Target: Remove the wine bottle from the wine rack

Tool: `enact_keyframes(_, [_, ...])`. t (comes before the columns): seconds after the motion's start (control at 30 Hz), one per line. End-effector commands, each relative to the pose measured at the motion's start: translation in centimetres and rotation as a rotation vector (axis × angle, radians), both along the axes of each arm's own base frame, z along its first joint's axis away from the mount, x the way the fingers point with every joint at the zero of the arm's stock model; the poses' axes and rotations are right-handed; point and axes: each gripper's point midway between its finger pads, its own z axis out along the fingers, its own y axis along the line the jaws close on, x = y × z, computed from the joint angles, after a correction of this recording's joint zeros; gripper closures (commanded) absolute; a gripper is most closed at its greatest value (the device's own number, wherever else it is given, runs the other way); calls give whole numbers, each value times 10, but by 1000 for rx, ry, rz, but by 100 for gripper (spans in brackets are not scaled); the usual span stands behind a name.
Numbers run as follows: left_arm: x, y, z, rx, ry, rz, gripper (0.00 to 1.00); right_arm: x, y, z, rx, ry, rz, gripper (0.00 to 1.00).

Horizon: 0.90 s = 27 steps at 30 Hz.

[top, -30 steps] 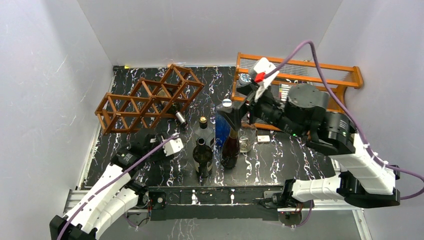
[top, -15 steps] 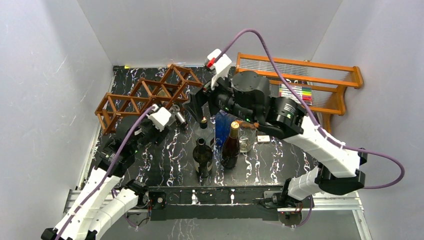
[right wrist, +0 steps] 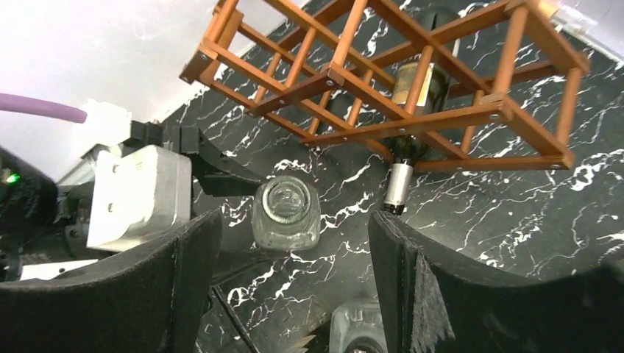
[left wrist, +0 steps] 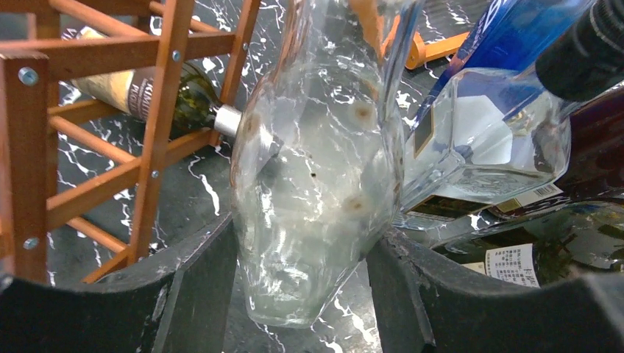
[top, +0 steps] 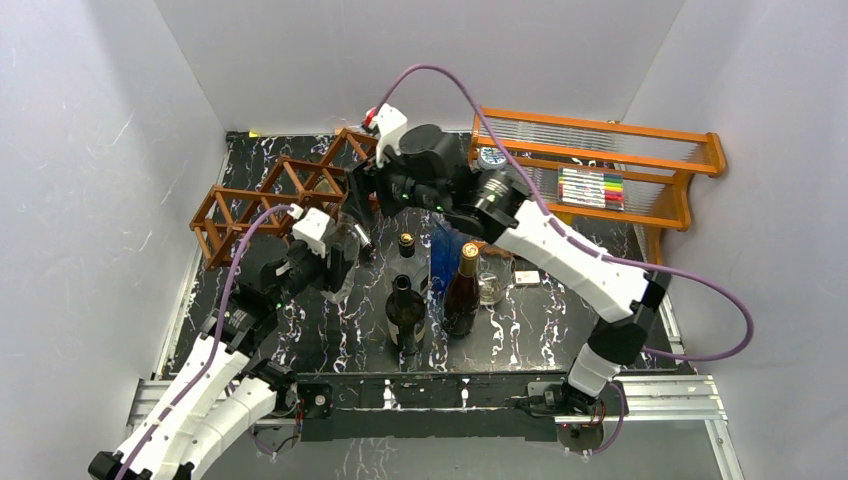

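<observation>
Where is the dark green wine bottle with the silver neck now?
In the right wrist view, upper right, the green wine bottle lies inside a cell of the reddish-brown wooden lattice rack, its silver neck poking out, right of the clear glass bottle.

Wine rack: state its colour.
The wine rack is reddish-brown wood; the right wrist view shows it best.

orange shelf (top: 600, 150): rear right | blue bottle (top: 443, 258), tumbler (top: 491, 283): centre | clear bottle (left wrist: 316, 169): left

clear glass bottle (left wrist: 316, 169) in left tool (left wrist: 303, 235)
</observation>
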Motion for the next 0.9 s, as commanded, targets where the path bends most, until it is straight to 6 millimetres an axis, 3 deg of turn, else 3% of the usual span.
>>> enact_keyframes(0.0, [4, -9, 34, -120, -109, -11, 100, -2, 19, 8, 38, -16, 62, 20])
enact_keyframes(0.23, [2, -11, 35, -145, -145, -23, 100, 4, 41, -33, -5, 59, 70, 35])
enact_keyframes(0.37, [2, -15, 32, -151, -136, -39, 100, 5, 51, -41, -13, 64, 98, 51])
enact_keyframes(0.43, [3, -16, 29, -157, -128, -43, 100, 2, 56, -42, 0, 69, 131, 62])
enact_keyframes(0.53, [3, -18, 27, -167, -113, -40, 99, 3, 58, -41, 7, 42, 140, 90])
enact_keyframes(0.57, [4, -18, 26, -169, -103, -34, 90, 7, 55, -42, -4, 20, 119, 98])
enact_keyframes(0.63, [3, -18, 23, -173, -81, -30, 63, 20, 49, -42, -35, -42, 71, 100])
enact_keyframes(0.7, [-2, -20, 20, -177, -64, -48, 16, 30, 44, -42, -64, -93, 35, 100])
enact_keyframes(0.73, [-4, -20, 19, -178, -58, -53, 4, 33, 41, -42, -74, -118, 23, 100])
enact_keyframes(0.87, [-12, -17, 17, -183, -42, -49, 2, 46, 34, -43, -91, -183, -29, 100])
